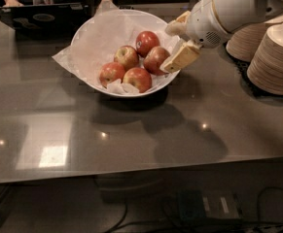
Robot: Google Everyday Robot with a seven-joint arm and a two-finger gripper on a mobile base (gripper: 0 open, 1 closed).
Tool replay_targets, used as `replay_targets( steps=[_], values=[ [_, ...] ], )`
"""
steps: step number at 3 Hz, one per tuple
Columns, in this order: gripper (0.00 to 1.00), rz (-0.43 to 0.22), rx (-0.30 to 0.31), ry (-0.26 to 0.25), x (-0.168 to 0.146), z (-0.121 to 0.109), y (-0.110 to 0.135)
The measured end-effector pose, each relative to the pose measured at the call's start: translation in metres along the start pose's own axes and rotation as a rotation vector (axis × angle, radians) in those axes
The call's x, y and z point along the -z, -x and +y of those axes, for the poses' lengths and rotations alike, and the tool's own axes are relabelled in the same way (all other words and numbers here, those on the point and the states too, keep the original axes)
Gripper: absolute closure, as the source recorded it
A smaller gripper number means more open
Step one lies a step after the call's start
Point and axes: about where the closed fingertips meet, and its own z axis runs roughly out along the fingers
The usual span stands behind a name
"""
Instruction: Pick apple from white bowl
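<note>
Firmness is what you can count on with the apple (156, 59): it looks hard and fairly heavy for its size, the skin smooth and probably slippery, and too hard a pinch would likely bruise it. It lies in the bowl (131, 93), on the 3 o'clock side of the pile, the fruit nearest the gripper (178, 42). The gripper hangs at the bowl's rim at 3 o'clock, its two fingers (181, 58) spread apart with nothing between them, the lower one just beside the apple's 3 o'clock flank. Take hold across the widest part, around the middle, not near the top, where the rounded skin could squirt out of the grip. You have little room on the far side: one neighbour sits close at 12 o'clock and another at 9 o'clock, so a finger has to slip into a narrow gap. The crumpled paper (107, 33) lining the bowl is soft and may let the fruit roll as you close. Count five apples in all, one bowl, and at least two stacks of plates (277, 57) at 3 o'clock on the table (131, 140), apart from the bowl.
</note>
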Motion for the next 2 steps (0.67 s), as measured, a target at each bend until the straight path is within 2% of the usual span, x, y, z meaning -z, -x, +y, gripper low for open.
replay_targets(
  steps=[2],
  values=[
    [0.34,-0.004,-0.018,0.044,-0.025,-0.002,-0.004]
  ],
)
